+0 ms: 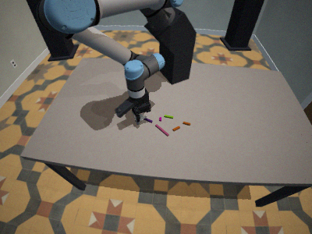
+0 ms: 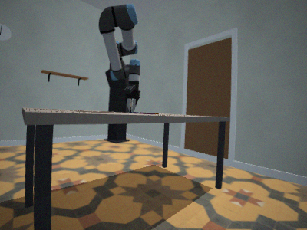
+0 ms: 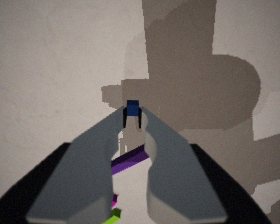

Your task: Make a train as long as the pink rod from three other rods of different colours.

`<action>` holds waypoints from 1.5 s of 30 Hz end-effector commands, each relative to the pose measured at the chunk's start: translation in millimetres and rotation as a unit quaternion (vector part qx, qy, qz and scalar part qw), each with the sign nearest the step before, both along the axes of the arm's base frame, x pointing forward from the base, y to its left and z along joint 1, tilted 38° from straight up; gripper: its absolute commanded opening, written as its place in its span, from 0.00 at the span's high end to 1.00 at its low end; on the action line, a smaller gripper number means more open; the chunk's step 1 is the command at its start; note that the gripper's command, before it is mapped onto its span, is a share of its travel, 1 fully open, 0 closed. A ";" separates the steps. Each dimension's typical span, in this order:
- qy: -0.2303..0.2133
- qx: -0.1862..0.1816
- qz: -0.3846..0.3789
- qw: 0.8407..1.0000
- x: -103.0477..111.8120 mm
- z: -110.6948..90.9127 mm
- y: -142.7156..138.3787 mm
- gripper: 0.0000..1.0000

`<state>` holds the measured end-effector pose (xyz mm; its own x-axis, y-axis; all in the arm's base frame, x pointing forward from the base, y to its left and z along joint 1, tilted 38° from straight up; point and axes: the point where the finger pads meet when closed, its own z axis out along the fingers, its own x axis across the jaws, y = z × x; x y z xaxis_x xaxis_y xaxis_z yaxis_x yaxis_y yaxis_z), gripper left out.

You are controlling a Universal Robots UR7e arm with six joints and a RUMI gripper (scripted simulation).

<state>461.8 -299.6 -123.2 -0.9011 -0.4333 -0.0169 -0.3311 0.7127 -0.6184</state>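
Observation:
My gripper (image 1: 138, 118) (image 2: 131, 110) (image 3: 132, 108) is shut on a small blue rod (image 3: 132, 107), held between the fingertips just above the table. A purple rod (image 1: 148, 120) (image 3: 129, 161) lies on the table right beside the fingers. To its right lie a short magenta rod (image 1: 160, 118) (image 3: 114, 200), a lime rod (image 1: 168, 117) (image 3: 112, 218), two orange rods (image 1: 176, 128) (image 1: 186, 123) and the long pink rod (image 1: 162, 130), all apart from one another. In the exterior view the rods show only as a thin line at the table's top.
The grey table (image 1: 234, 113) (image 2: 115, 118) carries the rods near its middle. The arm's dark base column (image 1: 177, 47) stands at the table's back edge. Dark posts stand on the tiled floor behind.

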 end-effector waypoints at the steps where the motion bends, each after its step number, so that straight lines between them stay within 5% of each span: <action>1: -0.001 0.000 -0.001 1.000 0.1 0.1 -1.2 1.00; 19: -0.001 0.000 -0.001 1.000 0.1 0.1 -1.2 1.00; 34: -0.001 0.000 -0.001 1.000 0.1 0.1 -1.2 0.86; 45: -0.001 0.000 -0.001 1.000 0.1 0.1 -1.2 0.86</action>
<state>461.8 -299.6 -123.2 -0.9011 -0.4333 -0.0169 -0.3311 0.7127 -0.6184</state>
